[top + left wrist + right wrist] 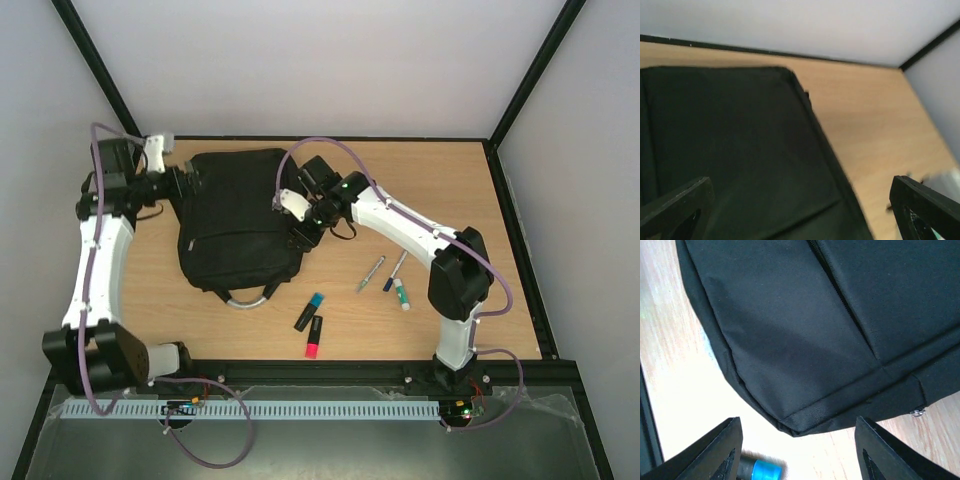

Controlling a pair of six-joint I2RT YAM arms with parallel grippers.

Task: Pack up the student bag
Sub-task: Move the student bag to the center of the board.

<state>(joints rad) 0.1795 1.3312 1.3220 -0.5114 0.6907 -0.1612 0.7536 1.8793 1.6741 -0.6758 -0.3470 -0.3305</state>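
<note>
Your student bag (235, 215) is lying flat on the far left part of the wooden table (450, 180), its grey looped handle (250, 296) curving out toward the arm bases. Only the overhead camera is giving you the whole outline: a broad, soft black rectangle with rounded corners. The right wrist camera is supplying the detail, showing tightly woven black fabric, stitched seams meeting at a rounded corner, a zip line running up the panel and a small metal zip pull (916, 412) at the edge. The left wrist view is blurring the bag into one smooth dark sheet with a straight piped border. Your left gripper (800, 210) is hanging over the bag's far left side, fingers spread wide and holding nothing. Your right gripper (797, 450) is hovering over the bag's right corner, jaws partly apart, also gripping nothing. Beyond the bag, a black highlighter with a blue cap (309, 312) and a red-tipped one (314, 337) are lying just beside the handle, and three slim pens (395, 270) are resting further right on the bare wood grain.
</note>
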